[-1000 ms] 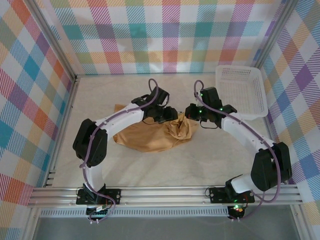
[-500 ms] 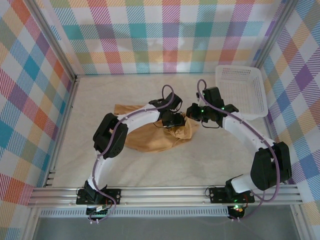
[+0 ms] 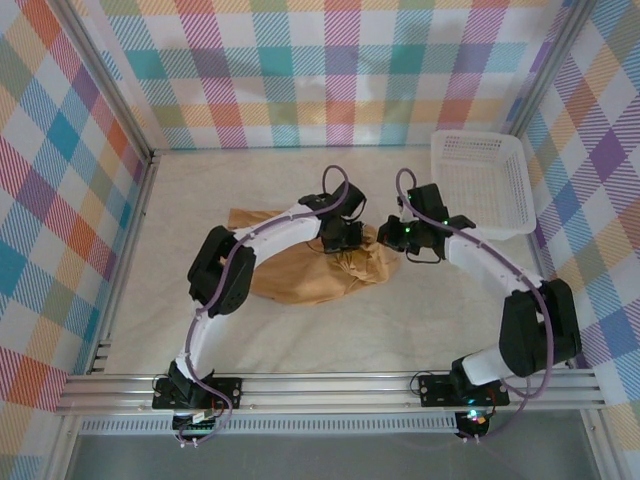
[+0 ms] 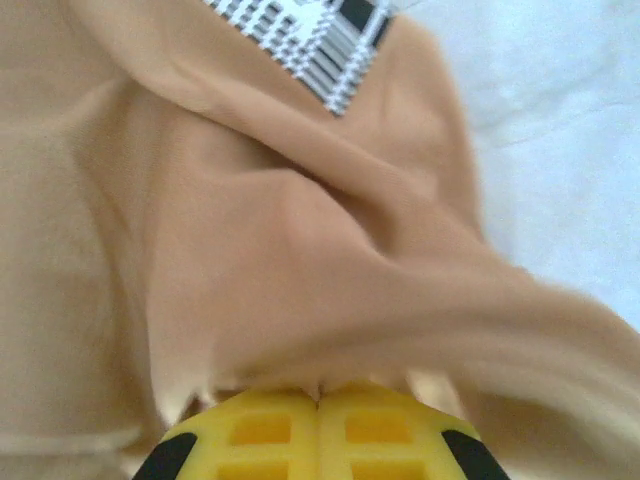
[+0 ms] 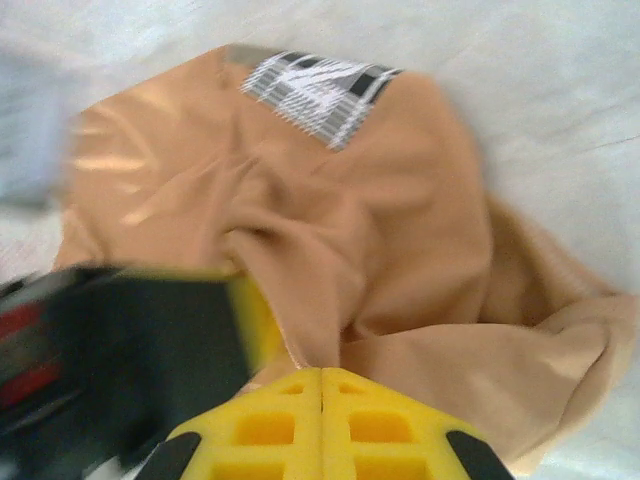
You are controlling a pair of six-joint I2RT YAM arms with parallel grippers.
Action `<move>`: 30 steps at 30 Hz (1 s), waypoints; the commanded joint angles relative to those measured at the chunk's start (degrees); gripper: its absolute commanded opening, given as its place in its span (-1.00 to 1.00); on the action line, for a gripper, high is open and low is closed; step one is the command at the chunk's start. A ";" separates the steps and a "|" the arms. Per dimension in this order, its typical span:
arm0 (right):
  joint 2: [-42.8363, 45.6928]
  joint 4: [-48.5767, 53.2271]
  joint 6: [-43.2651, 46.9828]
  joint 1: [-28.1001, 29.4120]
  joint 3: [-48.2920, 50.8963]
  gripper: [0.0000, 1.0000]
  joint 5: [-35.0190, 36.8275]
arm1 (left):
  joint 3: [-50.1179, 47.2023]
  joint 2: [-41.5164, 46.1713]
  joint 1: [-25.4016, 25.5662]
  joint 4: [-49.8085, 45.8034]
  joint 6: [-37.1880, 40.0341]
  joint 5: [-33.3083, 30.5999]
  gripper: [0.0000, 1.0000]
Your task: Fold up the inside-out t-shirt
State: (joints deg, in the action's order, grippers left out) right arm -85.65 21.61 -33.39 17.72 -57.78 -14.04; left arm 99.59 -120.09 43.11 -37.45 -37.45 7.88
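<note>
The tan inside-out t-shirt (image 3: 300, 280) lies crumpled at mid-table, its right end bunched up between the two arms. My left gripper (image 3: 350, 240) is shut on a fold of that bunch; in the left wrist view the yellow jaws (image 4: 318, 395) meet with fabric (image 4: 300, 230) pinched at their tips. My right gripper (image 3: 386, 238) is shut on the cloth from the right; its jaws (image 5: 321, 372) nip a fold (image 5: 400, 230). The striped white label (image 5: 315, 90) faces up beyond it, and the left gripper's dark body (image 5: 150, 340) sits close on the left.
A white mesh basket (image 3: 480, 185) stands at the back right, just behind the right arm. Plaid walls enclose the pale table (image 3: 400, 320) on three sides. Bare tabletop lies in front of the shirt and to its left.
The left arm swung right to the bunched end of the shirt and its jaws closed on the fabric. The right gripper stayed shut on the cloth and edged slightly lower.
</note>
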 commanded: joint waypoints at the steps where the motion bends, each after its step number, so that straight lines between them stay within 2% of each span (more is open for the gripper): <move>1: -7.72 -1.76 1.19 -3.68 -2.25 -1.00 0.27 | 1.93 10.08 0.38 -0.69 2.40 3.33 -1.00; 8: -21.46 1.45 1.62 -4.88 -13.03 -1.00 -2.68 | -6.37 18.85 0.00 7.49 1.75 13.78 -1.00; 13: -17.88 3.65 1.26 -4.80 -13.70 -1.00 -5.55 | -11.43 18.52 -1.66 10.87 0.15 14.61 -1.00; 15: -14.54 5.28 1.93 -4.80 -12.93 -0.67 -5.58 | -12.09 16.85 -2.13 11.22 -0.14 14.40 -1.00; 16: -12.12 6.47 2.47 -4.77 -12.16 -0.30 -5.03 | -12.30 15.97 -2.23 11.32 -0.21 14.17 -1.00; 17: -10.34 7.42 3.06 -4.86 -11.42 -0.18 -4.46 | -12.23 15.01 -2.18 11.10 -0.19 13.37 -1.00; 20: -4.92 10.39 4.57 -4.80 -8.06 -0.10 -0.91 | -11.88 12.41 -2.16 9.87 -0.15 10.59 -0.98; 22: -2.56 11.57 5.08 -4.84 -5.18 -0.12 1.32 | -11.78 10.60 -2.17 9.83 -0.04 9.98 -0.55; 23: -1.85 11.94 5.25 -4.88 -3.63 -0.14 1.81 | -11.69 9.51 -2.20 9.89 -0.13 9.96 -0.40; 24: -1.57 12.18 5.18 -4.91 -2.39 -0.18 1.64 | -11.57 8.78 -2.16 9.94 -0.23 10.13 -0.34; 27: -1.62 9.27 3.62 -4.84 2.18 -0.21 -3.24 | -11.50 6.53 -2.18 9.61 -0.41 9.95 -0.32; 30: -1.92 4.12 1.07 -4.37 5.94 -0.11 -8.09 | -11.91 6.14 -2.32 9.41 -0.39 9.52 -0.32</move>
State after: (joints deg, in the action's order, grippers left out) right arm -86.76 28.45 -30.35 12.88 -54.52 -16.99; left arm 88.27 -113.95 41.32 -27.99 -37.76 18.33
